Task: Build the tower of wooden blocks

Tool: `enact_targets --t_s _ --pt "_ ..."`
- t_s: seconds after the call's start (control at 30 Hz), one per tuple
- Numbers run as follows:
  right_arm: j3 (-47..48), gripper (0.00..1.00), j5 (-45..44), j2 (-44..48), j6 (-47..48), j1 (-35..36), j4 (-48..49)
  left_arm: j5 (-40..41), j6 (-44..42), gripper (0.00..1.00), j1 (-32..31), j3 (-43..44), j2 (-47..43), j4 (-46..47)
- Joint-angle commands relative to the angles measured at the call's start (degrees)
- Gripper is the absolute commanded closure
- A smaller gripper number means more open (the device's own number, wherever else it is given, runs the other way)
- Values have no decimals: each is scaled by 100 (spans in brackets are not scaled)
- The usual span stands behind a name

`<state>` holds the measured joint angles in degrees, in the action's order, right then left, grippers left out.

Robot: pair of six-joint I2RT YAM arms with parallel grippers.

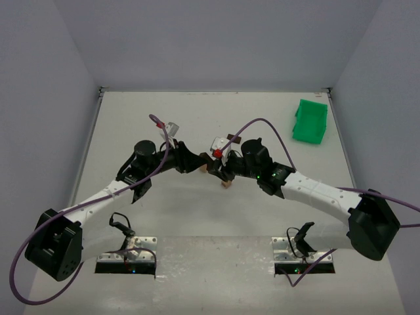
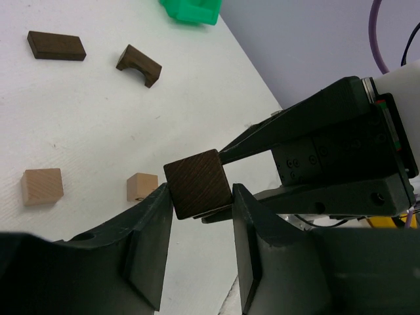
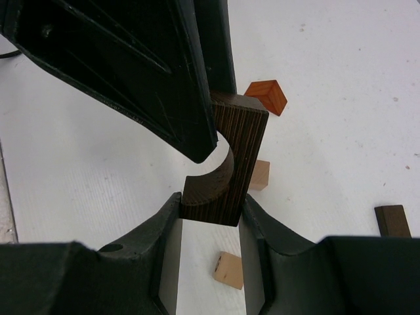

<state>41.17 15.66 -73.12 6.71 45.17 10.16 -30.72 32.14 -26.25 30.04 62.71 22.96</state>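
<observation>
Tabletop point(image 1: 216, 223) white, walls point(image 1: 216, 39) grey, wooden blocks point(image 2: 42, 186) scattered

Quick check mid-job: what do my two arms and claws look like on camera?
Both the left arm and right arm have white forearm shells, black joints and bases, and trailing purple cables. The left claw and right claw are matte black, flat-fingered.

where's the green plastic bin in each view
top external: green plastic bin far right, near the back wall.
left wrist: bin at top edge, cropped.
right wrist: not in it.
shared landmark: left gripper and right gripper meeting on a dark brown wooden block.
</observation>
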Motion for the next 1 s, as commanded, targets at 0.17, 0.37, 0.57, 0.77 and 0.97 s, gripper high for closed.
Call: enact_targets --t_s 0.17,0.37,0.57,0.77,0.97 --pt "102 85 116 76 307 36 145 -107 15 86 -61 78 107 332" --pt "197 47 -84 44 344 36 -71 -149 -4 100 -64 33 54 406" --pt "329 24 282 114 427 37 -472 -175 -439 100 -55 -58 -88 482" --pt "304 8 -42 450 201 -16 -759 -645 -1019 100 -54 -389 -357 1012" --pt "368 1 1295 929 -20 -96 -1264 -1832 -1496 100 -55 -685 -395 1746"
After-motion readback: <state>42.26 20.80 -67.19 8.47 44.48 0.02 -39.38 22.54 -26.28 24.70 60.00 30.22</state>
